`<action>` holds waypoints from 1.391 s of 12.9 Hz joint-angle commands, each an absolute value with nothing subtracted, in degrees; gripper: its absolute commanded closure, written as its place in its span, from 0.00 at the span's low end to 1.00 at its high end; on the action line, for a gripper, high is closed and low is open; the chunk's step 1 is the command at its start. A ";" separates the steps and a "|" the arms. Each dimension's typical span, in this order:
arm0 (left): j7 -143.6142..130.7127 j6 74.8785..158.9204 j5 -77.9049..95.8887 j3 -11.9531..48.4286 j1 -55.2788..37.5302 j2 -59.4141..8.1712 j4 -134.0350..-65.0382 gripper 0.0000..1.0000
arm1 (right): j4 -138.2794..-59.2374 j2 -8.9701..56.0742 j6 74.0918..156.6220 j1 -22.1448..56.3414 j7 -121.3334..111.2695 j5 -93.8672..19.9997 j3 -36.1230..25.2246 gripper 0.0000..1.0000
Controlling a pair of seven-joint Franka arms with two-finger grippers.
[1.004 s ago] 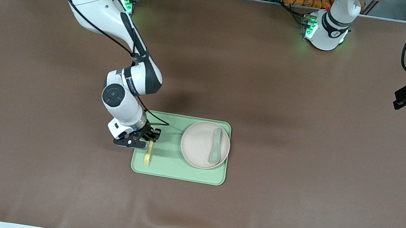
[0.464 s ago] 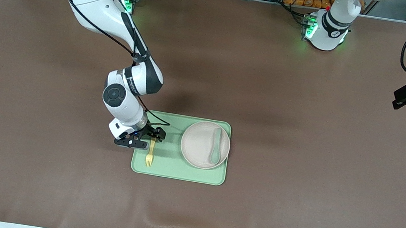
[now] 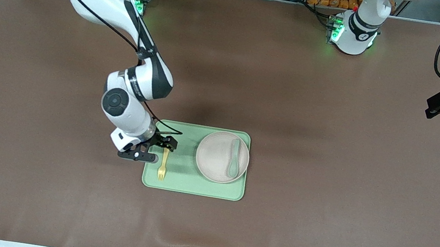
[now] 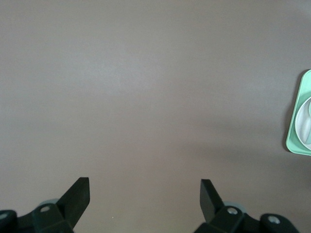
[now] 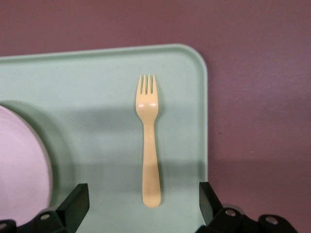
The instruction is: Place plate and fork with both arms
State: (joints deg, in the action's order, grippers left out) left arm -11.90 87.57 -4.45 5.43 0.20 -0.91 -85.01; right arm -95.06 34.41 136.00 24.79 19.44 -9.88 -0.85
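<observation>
While the brown worktop (image 3: 320, 208) carries the rectangular light green tray (image 3: 180, 183), the round pale beige-pink plastic plate (image 3: 215, 157) rests in it beside the right pincer (image 3: 157, 149), a muted green spoon (image 3: 234, 158) lying on it. Directly under that pincer, whose fingers stand wide and empty, lies the small pale yellow plastic fork (image 5: 149, 141). Lifting straight up should avoid nudging it. Over bare worktop the left pincer (image 4: 145, 194) waits, wide apart.

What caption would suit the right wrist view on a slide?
Right gripper, jaws open, above the yellow fork lying flat on the green tray, beside the plate.
</observation>
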 commanded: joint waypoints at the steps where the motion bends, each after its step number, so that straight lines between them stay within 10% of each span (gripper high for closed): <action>1: -10.81 86.75 -3.25 5.36 0.62 0.00 -85.25 0.00 | -96.68 27.97 128.62 22.08 16.27 -9.40 -3.07 0.00; 12: -10.72 86.57 -3.25 5.19 0.62 0.09 -85.25 0.00 | -95.89 11.45 105.14 4.75 -4.21 2.25 -3.25 0.00; 18: -10.72 86.22 -3.25 5.27 0.53 0.09 -85.25 0.00 | -83.16 8.09 80.72 2.37 -0.38 2.73 -3.34 0.00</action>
State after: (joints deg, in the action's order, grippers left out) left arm -11.90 87.10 -4.44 5.30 0.27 -0.91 -85.03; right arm -87.51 7.48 86.39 3.39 -3.62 2.29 -4.39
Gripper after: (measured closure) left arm 0.000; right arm 0.000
